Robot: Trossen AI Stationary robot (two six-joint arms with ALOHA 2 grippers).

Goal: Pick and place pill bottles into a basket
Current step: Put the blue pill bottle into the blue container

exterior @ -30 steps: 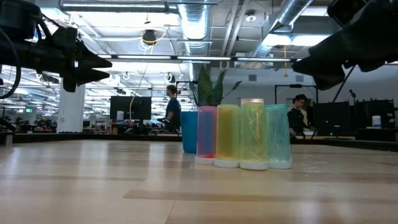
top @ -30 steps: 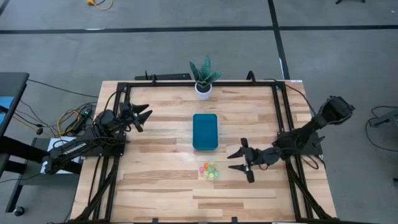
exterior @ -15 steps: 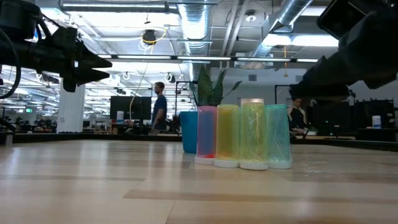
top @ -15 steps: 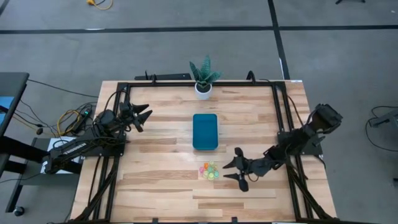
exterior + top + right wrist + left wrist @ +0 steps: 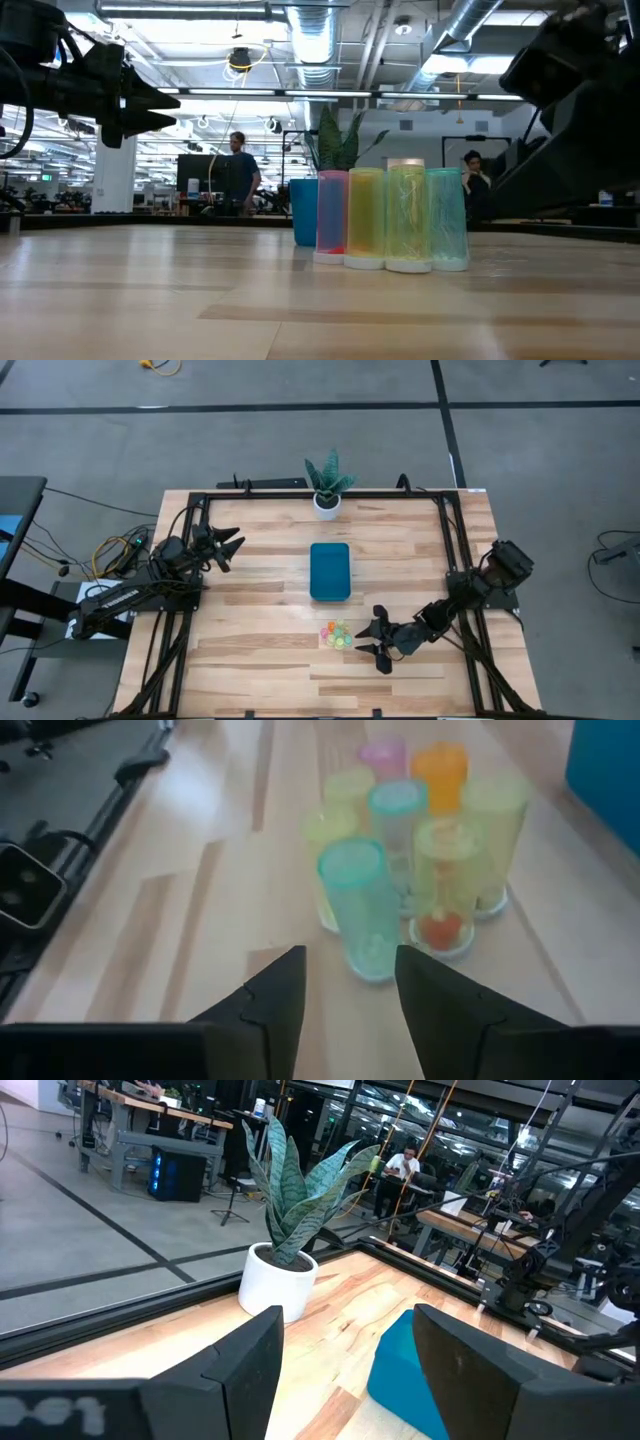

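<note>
— What has changed for us on the light wooden bench (image 5: 260,650)?

— Our right claw (image 5: 374,643) has swung in low and now sits just beside the cluster of small translucent coloured pill bottles (image 5: 336,634), fingers spread, gripping nothing. The bottles stand upright just short of the teal rectangular basket (image 5: 330,571), which looks empty.

— And the left claw (image 5: 226,546)?

— Parked at the bench's left edge, open. We'd probably take the nearest teal-capped bottle (image 5: 359,906) first.
</note>
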